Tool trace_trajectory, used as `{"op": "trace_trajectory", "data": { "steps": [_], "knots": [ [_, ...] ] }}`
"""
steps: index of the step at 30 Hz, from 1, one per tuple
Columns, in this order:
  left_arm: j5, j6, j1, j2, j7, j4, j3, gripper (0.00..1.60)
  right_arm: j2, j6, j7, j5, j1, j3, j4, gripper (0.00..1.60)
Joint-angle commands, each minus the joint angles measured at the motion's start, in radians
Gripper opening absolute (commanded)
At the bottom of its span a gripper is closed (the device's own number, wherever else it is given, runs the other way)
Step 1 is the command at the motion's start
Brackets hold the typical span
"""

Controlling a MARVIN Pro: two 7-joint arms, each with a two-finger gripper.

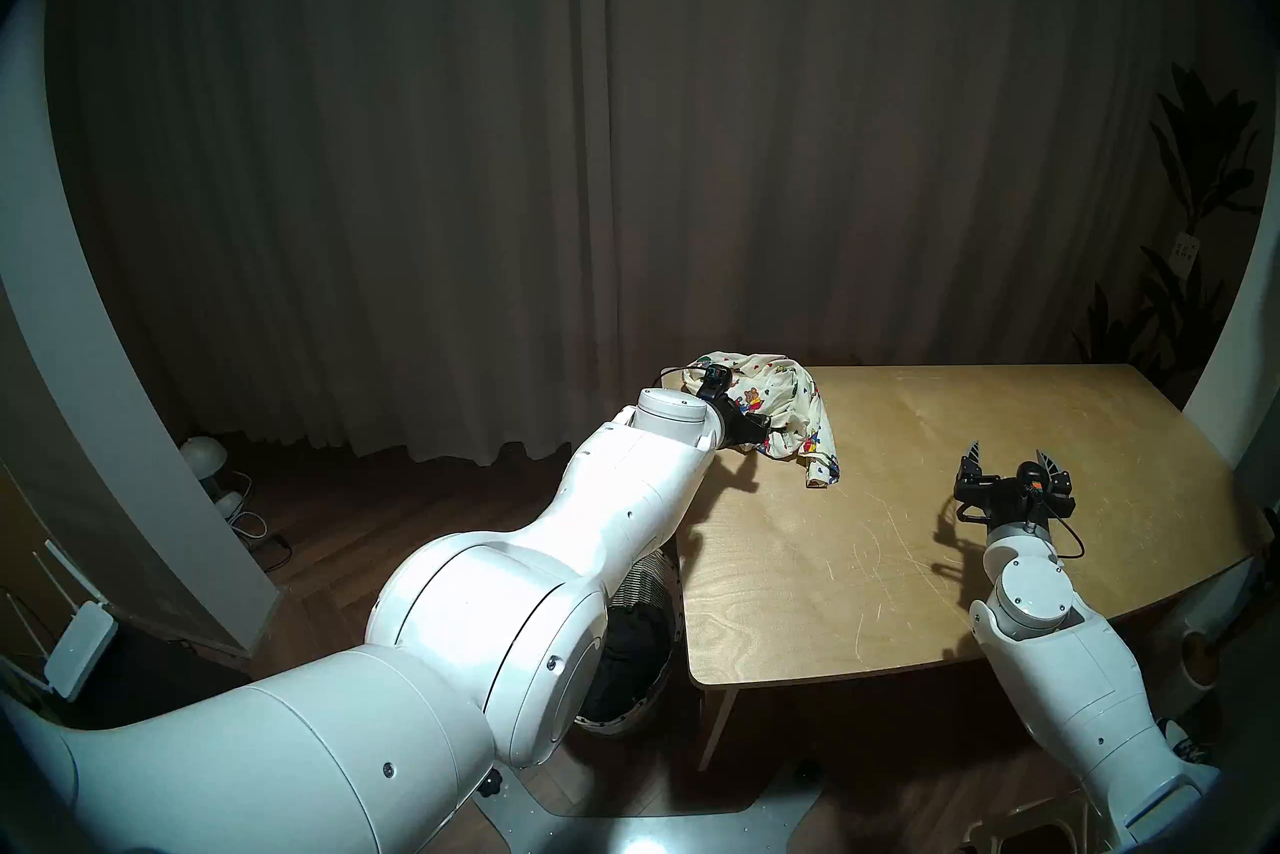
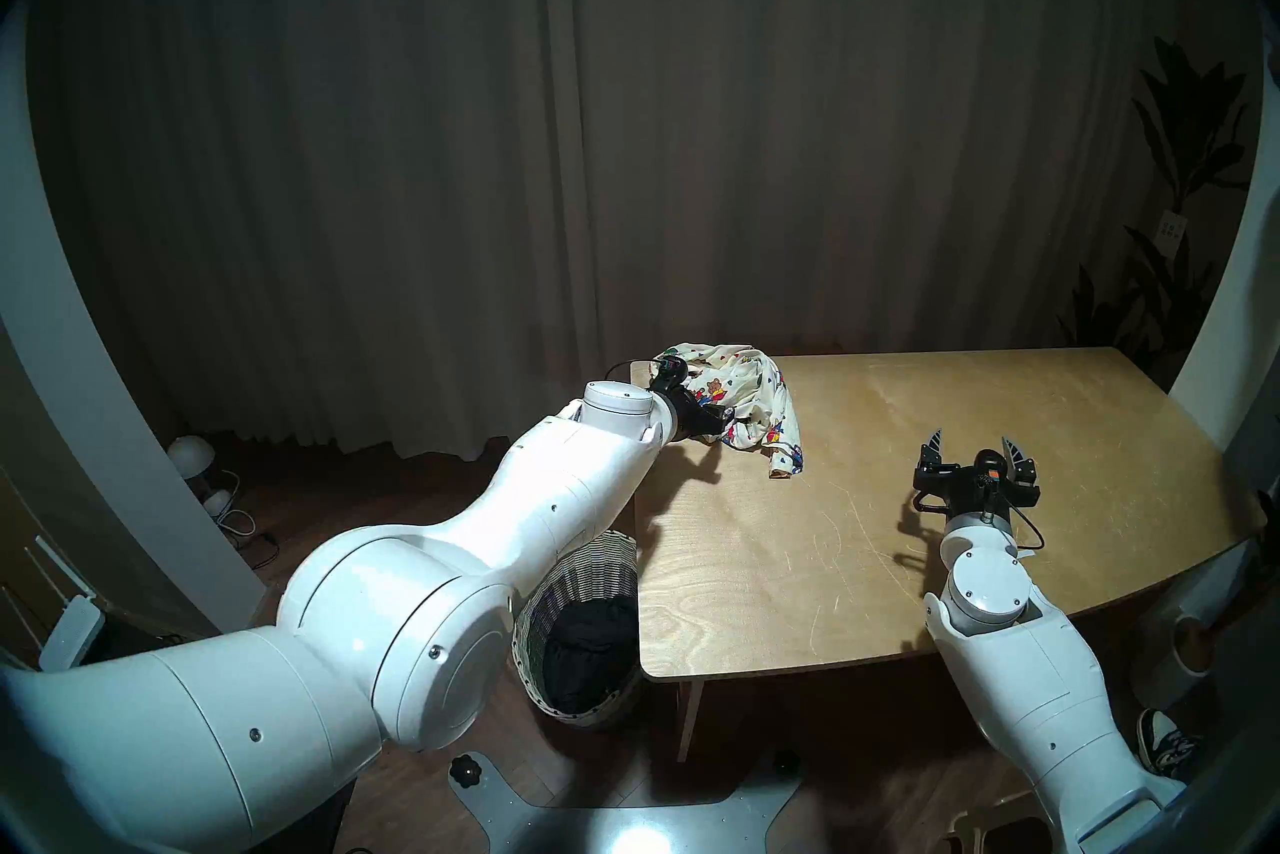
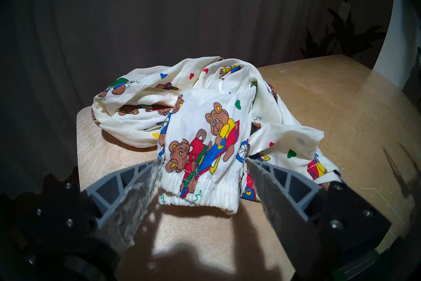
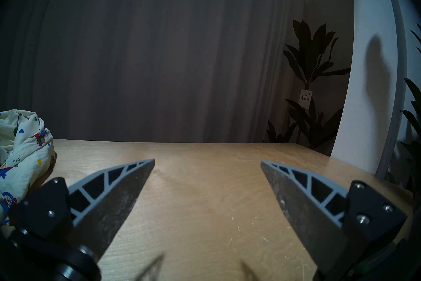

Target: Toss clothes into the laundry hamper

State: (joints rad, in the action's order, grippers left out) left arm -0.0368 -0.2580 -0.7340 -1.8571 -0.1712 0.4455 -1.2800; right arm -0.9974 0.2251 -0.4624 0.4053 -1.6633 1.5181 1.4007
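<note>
The cream garment with bear prints [image 1: 786,405] [image 2: 755,392] [image 4: 20,155] lies crumpled at the far left corner of the wooden table [image 1: 866,568]. In the left wrist view its ribbed cuff [image 3: 200,191] sits between the fingers of my left gripper [image 3: 202,160] [image 1: 758,423] [image 2: 724,412]. The jaws stand apart, the tips just at the cuff's sides, and the fabric is not squeezed. My right gripper [image 1: 1009,450] [image 2: 972,437] [image 4: 208,160] hovers open and empty over the table's right half. The woven laundry hamper [image 2: 589,575] [image 1: 651,582] stands on the floor by the table's near left corner, with dark clothes [image 2: 589,645] inside.
Curtains hang behind the table. A potted plant [image 1: 1191,249] stands at the far right. On the floor at left are white lamps with cables [image 1: 208,464] and a router [image 1: 76,645]. A sneaker [image 2: 1163,748] rests by my right arm.
</note>
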Motion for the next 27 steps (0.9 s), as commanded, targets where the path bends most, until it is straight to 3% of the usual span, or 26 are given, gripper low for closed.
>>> {"op": "trace_trajectory", "data": {
  "steps": [1, 2, 16, 27],
  "knots": [
    [-0.002, 0.017, 0.039, -0.001, 0.000, -0.001, -0.005, 0.22, 0.013, 0.007, 0.001, 0.004, -0.007, 0.016, 0.007, 1.60],
    [-0.003, 0.018, 0.040, -0.001, 0.000, -0.004, -0.006, 0.00, 0.014, 0.008, 0.003, 0.007, -0.009, 0.018, 0.006, 1.60],
    [-0.028, 0.038, 0.063, 0.023, -0.004, -0.026, -0.041, 0.00, 0.028, 0.016, 0.026, 0.036, -0.029, 0.042, 0.019, 1.60],
    [-0.082, 0.090, 0.154, 0.126, -0.013, 0.029, -0.131, 0.00, 0.055, 0.051, 0.067, 0.066, -0.066, 0.082, 0.091, 1.60]
  ]
}}
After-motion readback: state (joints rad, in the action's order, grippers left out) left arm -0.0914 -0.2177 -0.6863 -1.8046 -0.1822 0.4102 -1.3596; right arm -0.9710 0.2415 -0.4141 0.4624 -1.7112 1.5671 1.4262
